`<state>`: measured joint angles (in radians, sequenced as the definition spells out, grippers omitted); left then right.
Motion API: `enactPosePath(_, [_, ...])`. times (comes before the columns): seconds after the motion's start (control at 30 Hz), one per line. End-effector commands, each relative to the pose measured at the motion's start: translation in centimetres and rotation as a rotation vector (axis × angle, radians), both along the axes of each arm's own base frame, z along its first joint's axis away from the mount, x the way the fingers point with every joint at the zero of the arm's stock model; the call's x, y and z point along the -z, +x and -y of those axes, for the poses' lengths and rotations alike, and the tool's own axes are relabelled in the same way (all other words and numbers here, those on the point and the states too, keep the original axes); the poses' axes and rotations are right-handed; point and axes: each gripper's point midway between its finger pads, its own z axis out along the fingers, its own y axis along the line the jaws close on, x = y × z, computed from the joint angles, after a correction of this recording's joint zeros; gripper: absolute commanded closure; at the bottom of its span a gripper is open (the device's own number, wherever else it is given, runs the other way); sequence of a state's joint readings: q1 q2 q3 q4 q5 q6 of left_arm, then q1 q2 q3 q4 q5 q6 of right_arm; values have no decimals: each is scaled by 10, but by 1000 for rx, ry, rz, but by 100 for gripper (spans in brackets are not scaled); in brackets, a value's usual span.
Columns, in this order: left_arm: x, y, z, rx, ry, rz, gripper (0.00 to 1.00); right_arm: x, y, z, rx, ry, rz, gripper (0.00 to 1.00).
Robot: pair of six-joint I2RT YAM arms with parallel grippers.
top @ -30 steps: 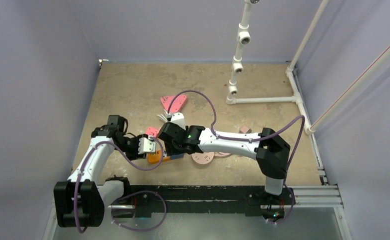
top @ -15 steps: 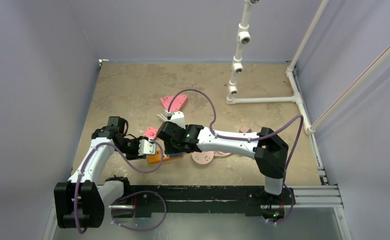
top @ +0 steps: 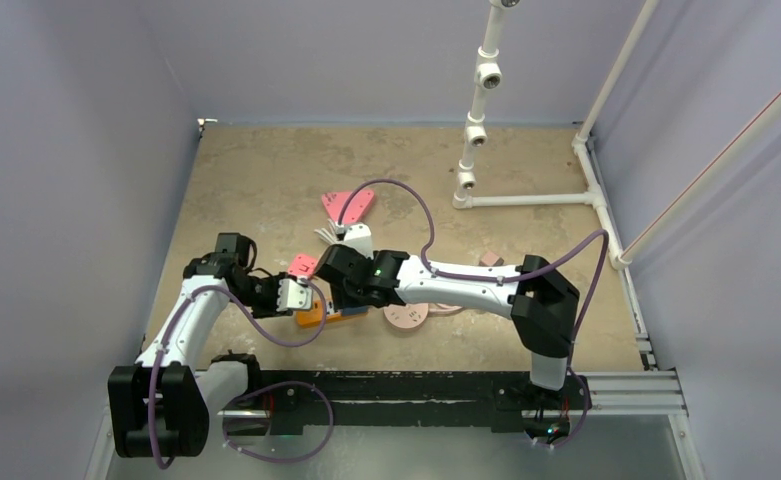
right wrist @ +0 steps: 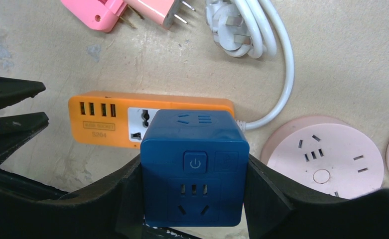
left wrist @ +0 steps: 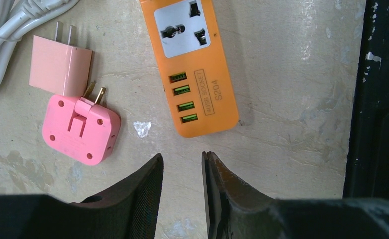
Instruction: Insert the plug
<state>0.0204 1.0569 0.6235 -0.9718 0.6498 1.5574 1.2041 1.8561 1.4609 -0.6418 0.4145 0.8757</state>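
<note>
**Held item.** One blue cube adapter (right wrist: pixel 194 144), centre of the right wrist view, clamped across its sides by the right gripper (right wrist: pixel 194 167). It hangs over the socket of the orange power strip (left wrist: pixel 194 64).

**Left gripper** (left wrist: pixel 182 162). Jaws narrow, nothing between them, at the bottom of its frame just below the strip's USB end.

**Count on the tabletop** (left wrist: pixel 292 99).
- Orange strip: one, with four USB ports.
- Pink square adapter (left wrist: pixel 80 129): one.
- Pale pink two-pin charger (left wrist: pixel 60 62): one.
- White cord with plug (right wrist: pixel 232 30): one.
- Round pink socket hub (right wrist: pixel 326 154): one.

**Hazards, as I judge them.**
- I cannot see the cube's pins, so alignment is unchecked and skewed pins would jam on the socket face.
- Nothing grips the strip, so downward pressure could slide or tip it.
</note>
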Motion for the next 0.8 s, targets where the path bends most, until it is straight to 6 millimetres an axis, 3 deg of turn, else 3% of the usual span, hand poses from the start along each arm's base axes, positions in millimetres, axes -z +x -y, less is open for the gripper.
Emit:
enactPosePath(0.0, [-3,2,5,25,-28,34,67,-22,4,8,42,40,46,100])
enactPosePath(0.3, [-4,3,4,26,-28,38,67,-24,7,7,47,40,59,100])
enactPosePath(0.77, [-2,2,5,33,-32,45,69,3,2,10,45,-14,31,100])
